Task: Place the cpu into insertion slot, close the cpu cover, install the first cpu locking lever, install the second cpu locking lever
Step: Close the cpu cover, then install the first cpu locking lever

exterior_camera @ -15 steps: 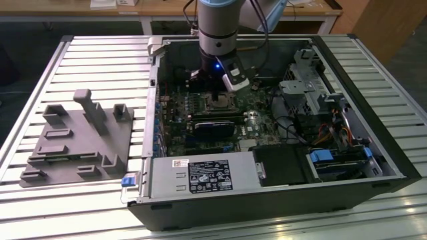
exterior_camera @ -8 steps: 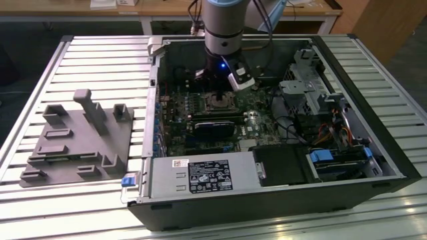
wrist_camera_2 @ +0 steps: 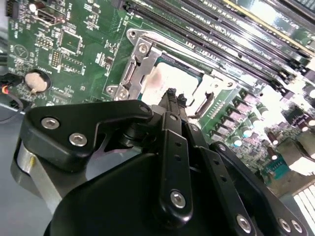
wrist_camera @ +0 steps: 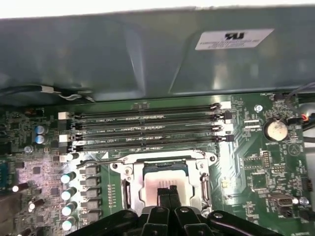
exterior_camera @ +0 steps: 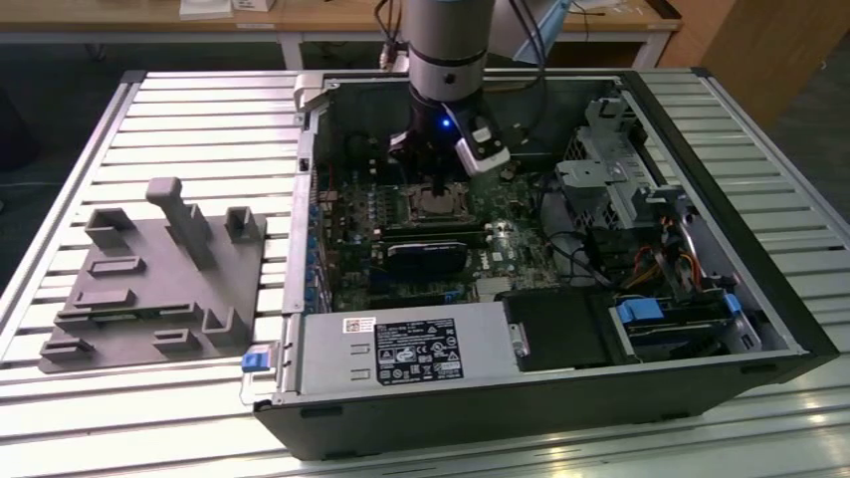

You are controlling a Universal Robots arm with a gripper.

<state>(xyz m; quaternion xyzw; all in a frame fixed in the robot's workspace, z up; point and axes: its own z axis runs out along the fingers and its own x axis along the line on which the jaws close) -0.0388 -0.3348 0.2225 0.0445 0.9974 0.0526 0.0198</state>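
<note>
My gripper (exterior_camera: pixel 431 183) reaches down inside the open computer case, just above the insertion slot (exterior_camera: pixel 433 206). In both wrist views its two thin black fingertips (wrist_camera: pixel 163 192) are pressed together, shut, with nothing seen between them. They hover over the near part of the cpu (wrist_camera: pixel 150 183), whose pale silvery top (wrist_camera_2: pixel 158 81) lies flat in the socket. The cpu cover (wrist_camera: pixel 129 173), a silvery frame (wrist_camera_2: pixel 139 63), lies down around the chip. A dark strip of the socket rim (wrist_camera: pixel 165 165) shows at the chip's far edge. I cannot tell how the locking levers stand.
Several long black memory slots (wrist_camera: pixel 147 130) run just beyond the socket, near the case wall (wrist_camera: pixel 147 59). A black heatsink block (exterior_camera: pixel 422 257), a grey power supply (exterior_camera: pixel 398 351) and a drive cage (exterior_camera: pixel 624 179) crowd the case. A grey fixture plate (exterior_camera: pixel 153 289) lies at the exterior view's left.
</note>
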